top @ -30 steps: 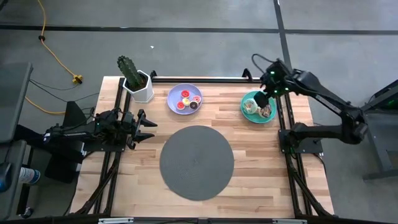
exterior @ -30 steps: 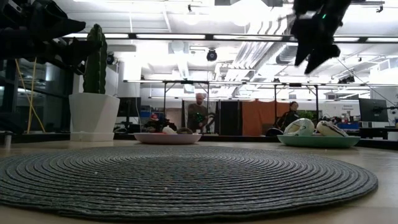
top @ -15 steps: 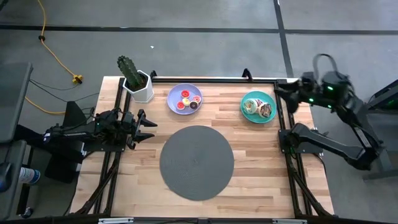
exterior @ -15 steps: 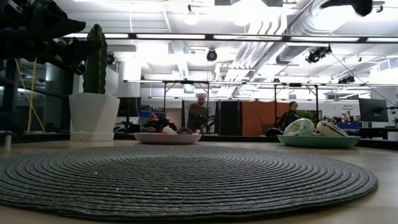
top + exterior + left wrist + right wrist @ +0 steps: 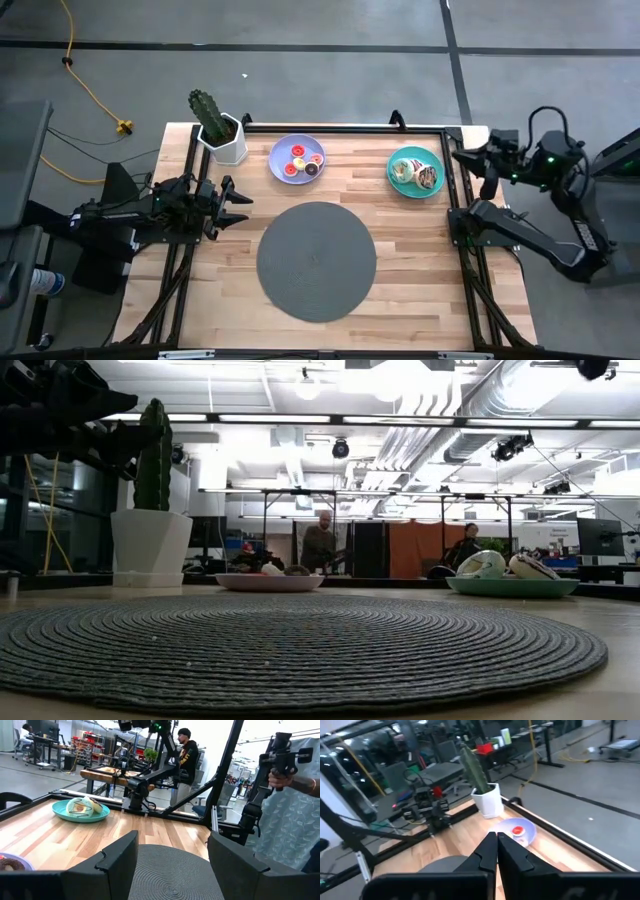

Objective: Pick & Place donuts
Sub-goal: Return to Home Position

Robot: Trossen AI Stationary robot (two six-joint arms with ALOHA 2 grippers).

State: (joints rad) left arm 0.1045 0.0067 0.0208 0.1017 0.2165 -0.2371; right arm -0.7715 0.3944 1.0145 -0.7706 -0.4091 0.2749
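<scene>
Several small donuts (image 5: 300, 160) lie on a lavender plate (image 5: 281, 150) at the table's far side, a red one (image 5: 518, 830) among them. Two more donuts, one white (image 5: 402, 170) and one chocolate (image 5: 429, 178), rest on a teal plate (image 5: 416, 192) at the far right; they also show in the left wrist view (image 5: 82, 805). My right gripper (image 5: 462, 155) hangs shut and empty over the table's right edge, pointing nearly level toward the left; its fingers (image 5: 506, 851) are together. My left gripper (image 5: 238, 200) waits open at the left edge, holding nothing (image 5: 172, 857).
A big dark grey round mat (image 5: 316, 260) covers the table's middle. A cactus in a white pot (image 5: 222, 135) stands at the far left corner. A black frame rail (image 5: 340, 128) runs along the far edge. People (image 5: 187, 750) are in the room beyond the table.
My right gripper has drawn back from above the teal plate toward the table's right edge and risen, tipping from pointing down to nearly level, and has shut on nothing. The donuts on both plates have stayed where they were.
</scene>
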